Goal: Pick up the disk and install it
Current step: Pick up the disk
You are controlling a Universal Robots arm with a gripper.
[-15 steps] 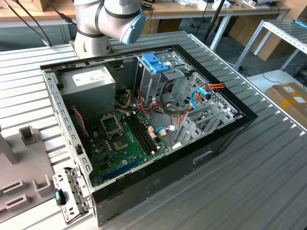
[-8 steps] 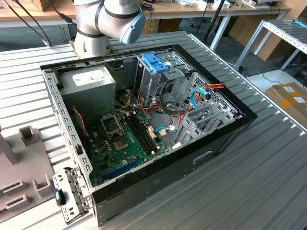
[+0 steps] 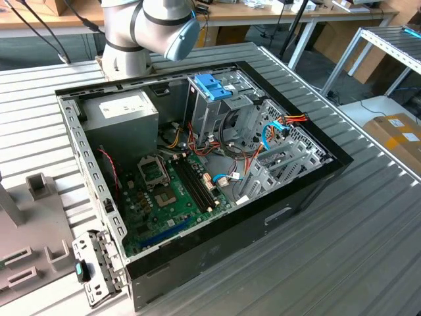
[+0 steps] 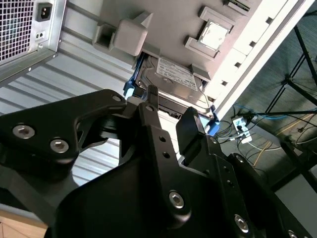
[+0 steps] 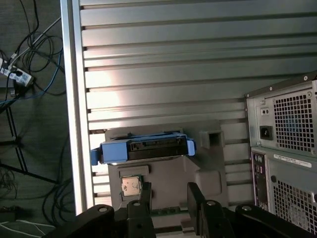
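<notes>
Pincer [image 5: 170, 194] gapes near disk [image 5: 143, 148] seated in grey fixture [image 5: 171, 173].

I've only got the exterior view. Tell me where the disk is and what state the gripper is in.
Observer: In both wrist views the disk stands on its edge in a grey holder on the slatted table, outside the computer case.
Operator: Now the gripper.
Observer: The gripper is open and empty. It is lined up toward the disk and, by the first wrist view, stops short of it.
Operator: Report what else sits in that holder.
Observer: A small square processor chip rests in its own recess of the holder, beside the disk.
</notes>
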